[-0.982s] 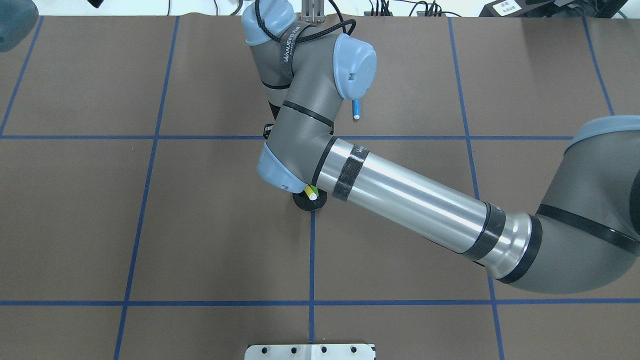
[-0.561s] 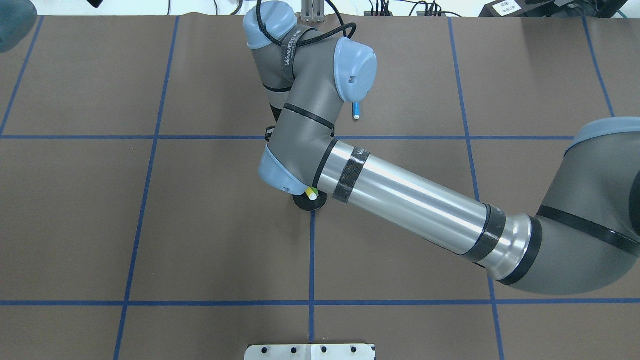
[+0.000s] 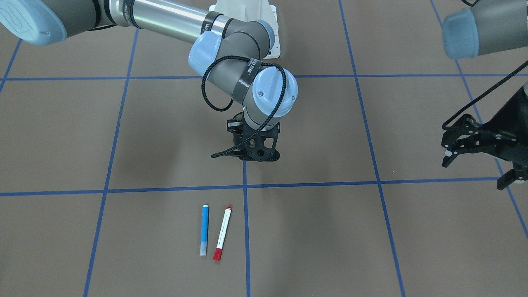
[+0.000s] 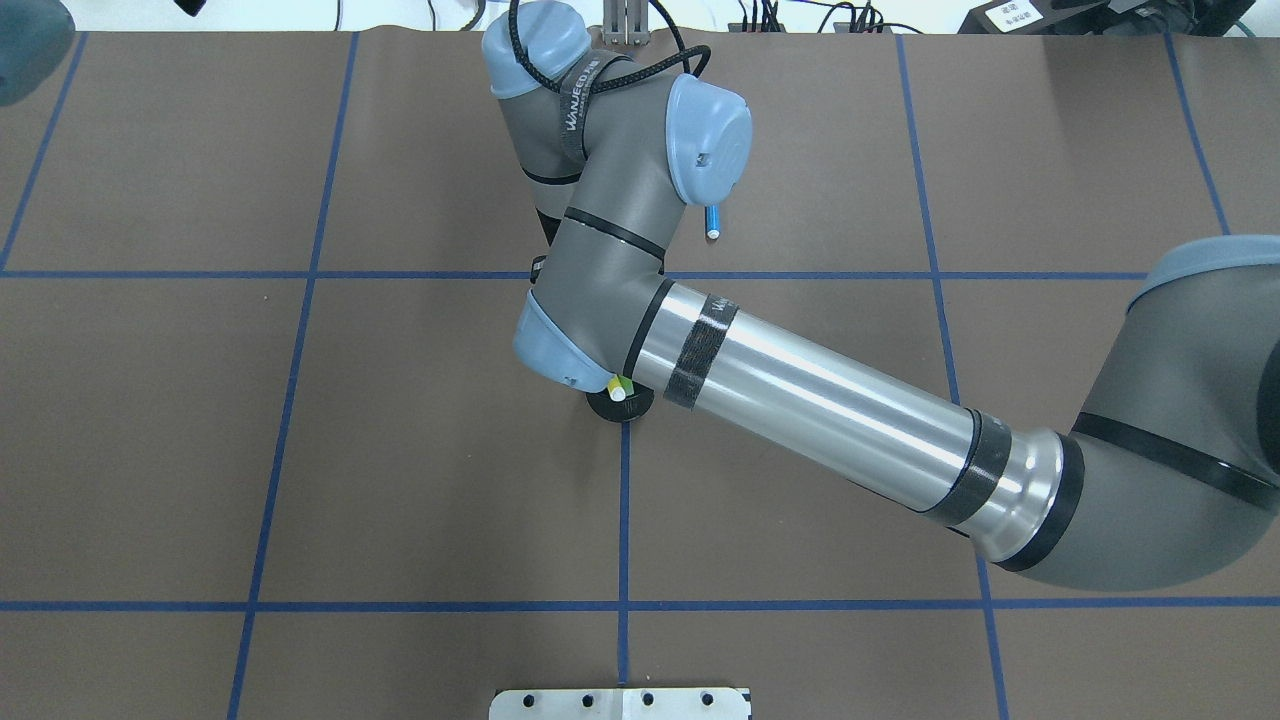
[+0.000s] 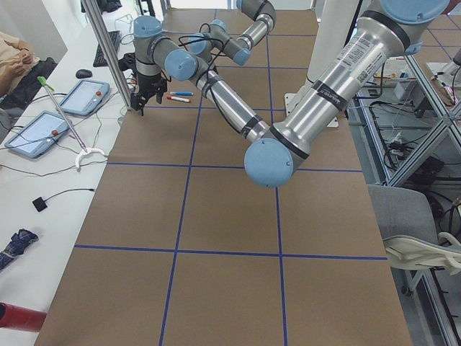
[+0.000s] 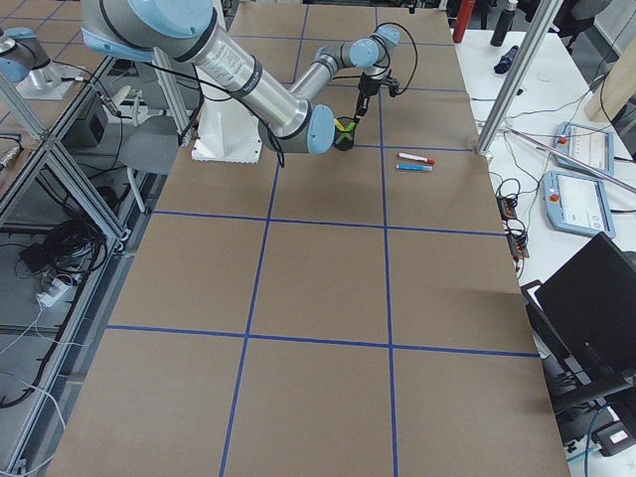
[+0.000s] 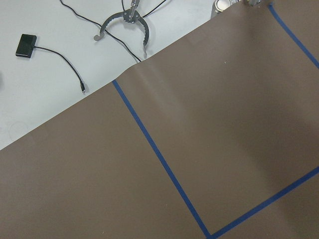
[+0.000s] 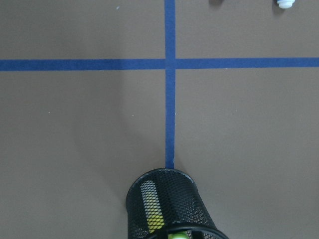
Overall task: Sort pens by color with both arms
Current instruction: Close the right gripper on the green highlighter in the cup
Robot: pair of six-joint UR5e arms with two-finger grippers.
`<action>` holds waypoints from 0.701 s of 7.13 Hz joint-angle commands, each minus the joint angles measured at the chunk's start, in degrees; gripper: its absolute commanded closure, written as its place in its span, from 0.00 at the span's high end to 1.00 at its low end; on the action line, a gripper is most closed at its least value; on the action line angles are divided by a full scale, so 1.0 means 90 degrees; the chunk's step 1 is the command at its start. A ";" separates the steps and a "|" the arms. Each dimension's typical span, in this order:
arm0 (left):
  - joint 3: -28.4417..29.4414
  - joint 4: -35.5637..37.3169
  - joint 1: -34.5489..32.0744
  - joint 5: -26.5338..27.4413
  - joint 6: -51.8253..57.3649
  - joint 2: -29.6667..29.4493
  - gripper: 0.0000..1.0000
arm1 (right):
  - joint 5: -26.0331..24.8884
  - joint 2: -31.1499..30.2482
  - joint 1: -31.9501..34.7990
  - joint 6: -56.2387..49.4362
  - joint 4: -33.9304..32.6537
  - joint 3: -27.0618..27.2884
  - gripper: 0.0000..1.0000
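The blue pen [image 3: 204,230] and the white pen with red ends [image 3: 222,233] lie side by side on the brown mat, apart from both grippers. The yellow pen [image 8: 151,206] and the light green pen [image 6: 345,126] stand in a black mesh cup [image 8: 169,206]; their tops show under my right forearm [image 4: 618,390]. My right gripper [image 3: 258,154] points down right at the cup and hides it in the front view; I cannot tell how its jaws stand. My left gripper [image 3: 478,169] is open and empty, far off near the mat's edge.
Blue tape lines divide the mat into squares. The right arm's long forearm [image 4: 830,410] crosses the middle of the table. The white mounting base [image 3: 247,24] stands at the robot's side. Tablets and cables [image 5: 65,108] lie on the white bench beyond the mat.
The right wrist has hardly shifted. The pen top in the cup has moved slightly to the left. The pens on the mat have not moved.
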 commanded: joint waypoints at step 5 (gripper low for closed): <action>0.0000 -0.0021 0.0039 -0.0008 -0.0010 0.0126 1.00 | -0.0280 0.0050 0.0566 0.0038 -0.1492 0.2010 0.00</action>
